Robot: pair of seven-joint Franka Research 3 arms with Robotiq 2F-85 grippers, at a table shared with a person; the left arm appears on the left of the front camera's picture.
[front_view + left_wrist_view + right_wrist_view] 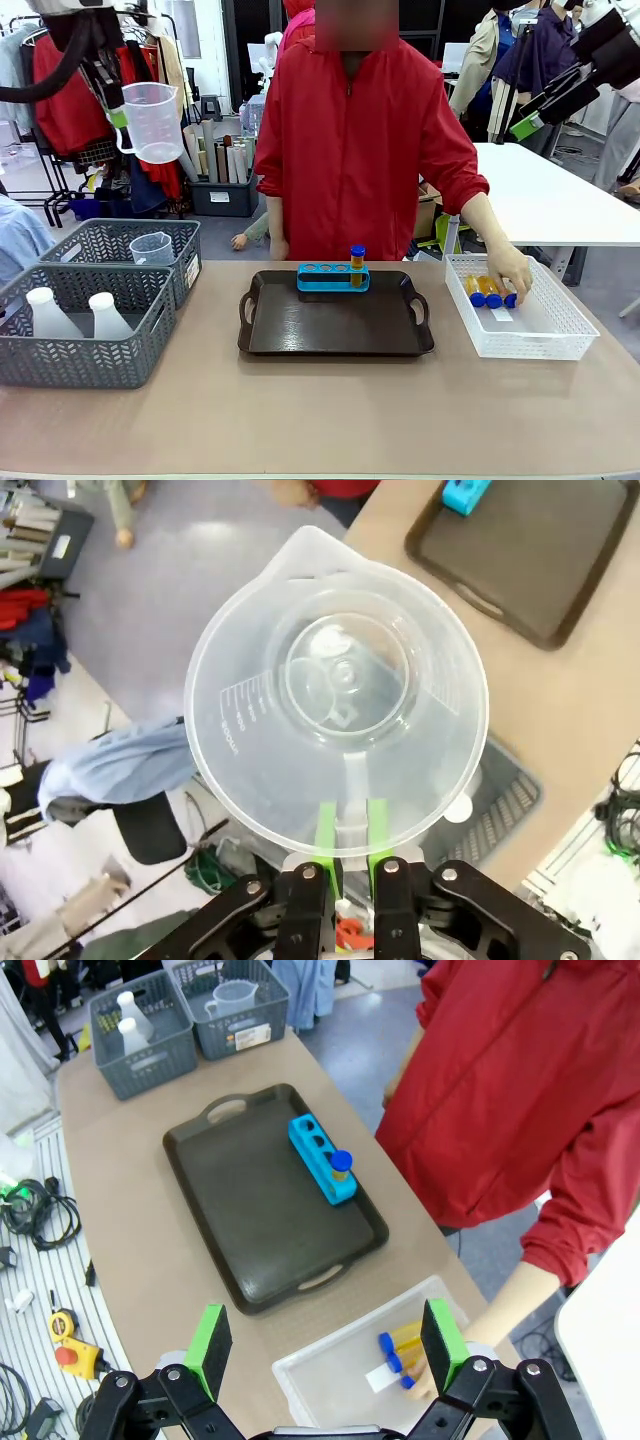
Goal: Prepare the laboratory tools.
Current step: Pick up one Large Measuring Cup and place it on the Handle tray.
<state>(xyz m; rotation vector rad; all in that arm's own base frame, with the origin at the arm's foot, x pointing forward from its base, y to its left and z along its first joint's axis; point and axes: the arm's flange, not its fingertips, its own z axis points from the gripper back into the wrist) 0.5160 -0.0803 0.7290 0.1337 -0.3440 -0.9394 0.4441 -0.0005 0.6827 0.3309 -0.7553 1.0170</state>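
Observation:
My left gripper (120,118) hangs high at the far left, shut on the handle of a clear measuring beaker (152,122). In the left wrist view its green pads (326,830) pinch the handle under the beaker's (335,690) open mouth. My right gripper (326,1345) is open and empty, high above the white basket (330,1375); it also appears at the upper right (535,118). One blue-capped tube (357,265) stands in the blue rack (333,277) on the tray. The person's hand (510,272) rests on more tubes (488,292) in the basket. Two white flasks (75,314) stand in the near grey basket.
The dark brown tray (335,325) lies mid-table. Two grey baskets (90,355) stand at the left; the far one holds a second beaker (152,248). A person in a red jacket (355,150) stands at the far edge. The near half of the table is bare.

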